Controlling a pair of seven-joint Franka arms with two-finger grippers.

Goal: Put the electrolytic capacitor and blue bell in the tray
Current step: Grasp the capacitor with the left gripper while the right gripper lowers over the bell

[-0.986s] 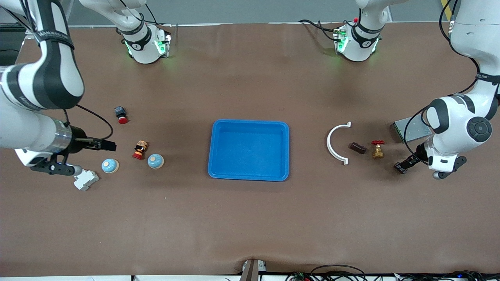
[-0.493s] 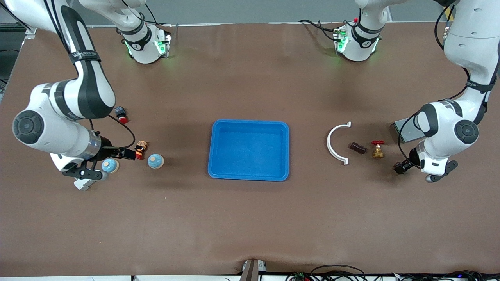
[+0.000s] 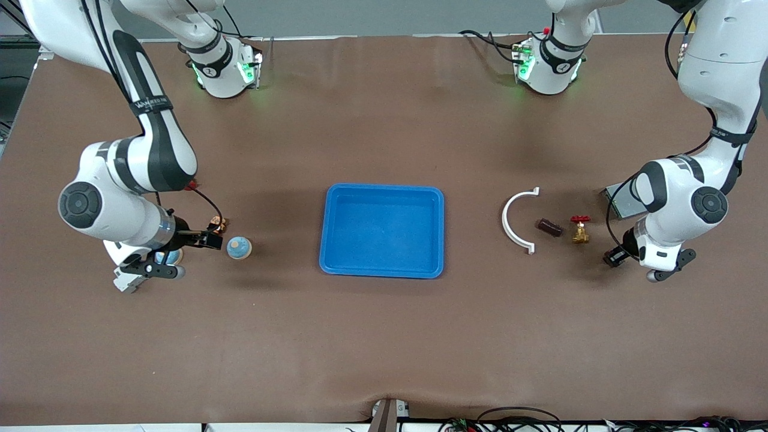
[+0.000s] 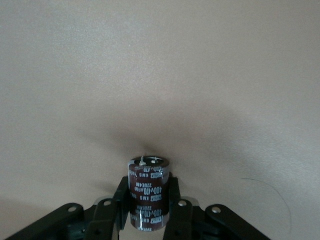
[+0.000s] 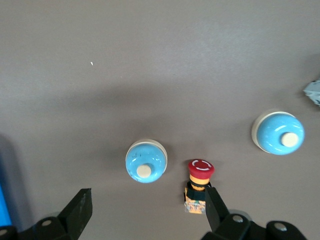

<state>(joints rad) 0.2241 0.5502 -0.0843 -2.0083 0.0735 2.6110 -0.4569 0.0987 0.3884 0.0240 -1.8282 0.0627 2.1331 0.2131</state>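
The left gripper (image 4: 148, 210), toward the left arm's end of the table from the blue tray (image 3: 382, 230), clamps its fingers on a dark electrolytic capacitor (image 4: 148, 192). Toward the right arm's end, the right gripper (image 5: 145, 210) hangs with fingers spread wide and empty over one blue bell (image 5: 145, 160) and a red-capped button (image 5: 199, 184); a second bell (image 5: 278, 132) sits nearby.

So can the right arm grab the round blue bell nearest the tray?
Probably yes: the open right gripper hovers over the round blue bell, nothing covering it; a red-capped button crowds one finger.
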